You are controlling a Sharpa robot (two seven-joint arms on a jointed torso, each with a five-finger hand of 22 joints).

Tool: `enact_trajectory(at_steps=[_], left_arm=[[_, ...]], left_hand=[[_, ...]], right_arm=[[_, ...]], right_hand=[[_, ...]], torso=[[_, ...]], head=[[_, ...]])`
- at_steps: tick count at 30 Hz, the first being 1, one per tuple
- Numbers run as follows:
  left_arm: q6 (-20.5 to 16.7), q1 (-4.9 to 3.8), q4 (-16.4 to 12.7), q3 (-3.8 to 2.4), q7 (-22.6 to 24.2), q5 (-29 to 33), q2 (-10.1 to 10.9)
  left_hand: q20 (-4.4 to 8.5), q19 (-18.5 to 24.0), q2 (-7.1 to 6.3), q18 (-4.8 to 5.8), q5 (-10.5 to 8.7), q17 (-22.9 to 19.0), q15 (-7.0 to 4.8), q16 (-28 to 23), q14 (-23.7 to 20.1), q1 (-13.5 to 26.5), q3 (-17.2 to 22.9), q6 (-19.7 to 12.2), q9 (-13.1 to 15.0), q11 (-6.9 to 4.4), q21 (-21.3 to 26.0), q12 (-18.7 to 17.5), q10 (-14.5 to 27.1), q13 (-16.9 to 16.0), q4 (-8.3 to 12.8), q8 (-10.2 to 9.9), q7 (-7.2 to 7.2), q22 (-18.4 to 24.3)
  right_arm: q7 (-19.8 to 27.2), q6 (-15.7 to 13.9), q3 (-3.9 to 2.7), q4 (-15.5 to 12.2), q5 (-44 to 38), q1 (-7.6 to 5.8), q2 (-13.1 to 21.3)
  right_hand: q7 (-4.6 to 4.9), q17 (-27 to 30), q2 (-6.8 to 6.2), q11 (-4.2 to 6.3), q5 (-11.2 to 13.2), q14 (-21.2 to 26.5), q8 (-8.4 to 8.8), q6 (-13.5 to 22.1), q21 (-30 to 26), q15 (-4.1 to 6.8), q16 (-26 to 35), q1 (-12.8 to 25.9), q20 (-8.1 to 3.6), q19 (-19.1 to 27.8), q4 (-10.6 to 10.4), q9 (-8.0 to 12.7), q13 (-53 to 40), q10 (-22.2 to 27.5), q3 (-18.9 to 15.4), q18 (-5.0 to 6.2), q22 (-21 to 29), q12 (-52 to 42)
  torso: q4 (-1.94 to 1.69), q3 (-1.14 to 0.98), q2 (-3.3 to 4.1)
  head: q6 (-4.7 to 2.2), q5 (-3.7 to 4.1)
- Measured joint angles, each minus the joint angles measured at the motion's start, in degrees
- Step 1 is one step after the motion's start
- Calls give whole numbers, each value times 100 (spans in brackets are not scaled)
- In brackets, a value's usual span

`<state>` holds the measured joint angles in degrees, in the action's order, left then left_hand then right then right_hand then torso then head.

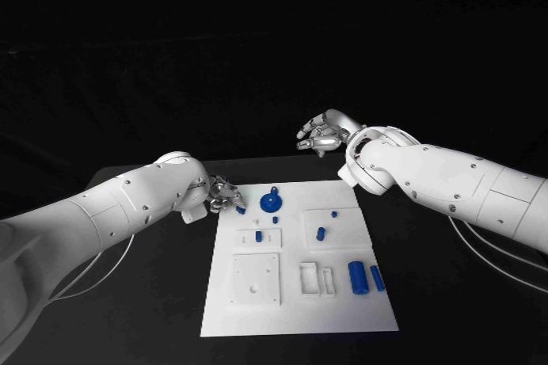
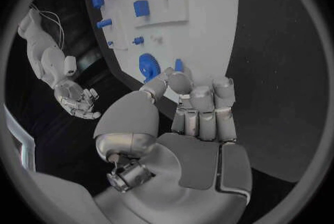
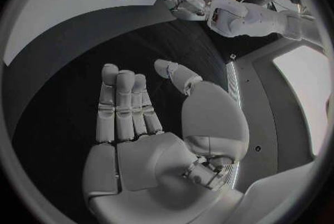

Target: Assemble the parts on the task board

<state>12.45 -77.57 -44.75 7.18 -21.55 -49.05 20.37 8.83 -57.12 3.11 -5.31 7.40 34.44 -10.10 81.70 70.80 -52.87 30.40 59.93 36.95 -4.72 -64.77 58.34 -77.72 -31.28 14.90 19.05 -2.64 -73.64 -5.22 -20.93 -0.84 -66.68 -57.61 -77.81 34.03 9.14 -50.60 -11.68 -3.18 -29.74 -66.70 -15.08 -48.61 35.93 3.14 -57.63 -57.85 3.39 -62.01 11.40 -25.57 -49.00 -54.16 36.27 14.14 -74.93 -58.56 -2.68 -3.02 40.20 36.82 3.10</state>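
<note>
- the task board (image 1: 299,313) is a white plate lying in the middle of the black table (image 1: 149,317), long side running away from the robot.
- a small blue part (image 2: 178,64) sits at the board's far left corner, pinched between the fingertips of the left hand (image 1: 222,195); the head view shows it as a blue speck (image 1: 241,210) at those fingertips.
- just beside it, on the board's far end, lies a blue gear (image 1: 271,203) with a small knob next to it.
- nearer the robot: a short blue peg (image 1: 258,237) in a raised white block, a blue piece (image 1: 322,233) on the square plate to the right, and two blue cylinders (image 1: 366,277) side by side near the right edge.
- the right hand (image 1: 321,134) hangs above the table beyond the board's far right corner, well apart from the parts; its fingers are partly bent and spread from the thumb, holding nothing.
</note>
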Motion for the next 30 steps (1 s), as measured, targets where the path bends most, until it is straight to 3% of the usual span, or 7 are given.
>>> enact_trajectory(at_steps=[9, 16, 20, 26, 30], left_arm=[[-200, 10, -186, 4, 8, -34, 122], [-464, 9, -586, 1, 25, -29, 371], [-700, 5, -951, 1, 30, -7, 587], [-1311, -39, -1679, 10, 36, 97, 978], [-1634, -49, -2114, 41, 27, 153, 1196]], left_hand=[[47, -115, 39, 12, 230, 18, -57, 39, 61, 21, 24, 0, -1, -53, -63, 24, -133, 29, 40, 34, 0, 1], [58, -167, 39, -45, 419, 18, -72, 39, 97, 21, 22, 0, -1, -104, -66, 24, -185, 50, 42, 45, 0, 1], [80, -189, 35, -47, 499, 18, -76, 39, 105, 25, 26, 1, -1, -111, -66, 24, -192, 55, 37, 60, 0, 10], [78, -227, -19, -46, 952, 17, -87, 39, 135, 79, 58, 1, -1, -142, -66, 24, -225, 55, 23, 164, 0, 10], [99, -248, -35, -44, 1030, 17, -80, 39, 144, 95, 63, 1, -1, -142, -66, 24, -226, 55, 29, 210, 0, 9]], right_arm=[[3, 0, 0, -6, 20, 0, 17], [9, 0, 0, -21, 31, 0, 72], [12, 1, 0, -25, 43, 0, 135], [16, 0, 0, -60, 58, 0, 204], [17, 0, 1, -78, 62, 0, 227]], right_hand=[[0, 0, 0, 0, 0, 0, 0, 0, 0, 0, 0, 0, 0, 0, 0, 0, 6, 0, 0, -1, 0, -18], [-3, 5, 0, 0, 0, 0, 0, -3, 0, 0, 0, 0, 0, 0, 0, 0, 6, 0, 0, -2, 0, -22], [-4, 5, 0, 0, 0, 0, 0, -3, 0, 0, 0, 0, 0, 0, 0, 5, 6, 0, 0, -3, 0, -22], [-4, 4, 0, 0, 0, 0, 0, -4, 0, 0, 0, 0, 0, 0, 0, 4, 11, 0, 0, -4, 0, -22], [-5, 4, 0, 0, 0, 0, 0, -4, 0, 0, 0, 0, 0, 0, 0, 4, 11, 0, 0, -4, 0, -22]], torso=[[2, 0, 0], [-7, 0, -6], [-13, 2, -10], [-23, 3, -18], [-44, 5, -31]], head=[[-12, 8], [-13, -1], [-15, -20], [-16, -46], [-3, -51]])
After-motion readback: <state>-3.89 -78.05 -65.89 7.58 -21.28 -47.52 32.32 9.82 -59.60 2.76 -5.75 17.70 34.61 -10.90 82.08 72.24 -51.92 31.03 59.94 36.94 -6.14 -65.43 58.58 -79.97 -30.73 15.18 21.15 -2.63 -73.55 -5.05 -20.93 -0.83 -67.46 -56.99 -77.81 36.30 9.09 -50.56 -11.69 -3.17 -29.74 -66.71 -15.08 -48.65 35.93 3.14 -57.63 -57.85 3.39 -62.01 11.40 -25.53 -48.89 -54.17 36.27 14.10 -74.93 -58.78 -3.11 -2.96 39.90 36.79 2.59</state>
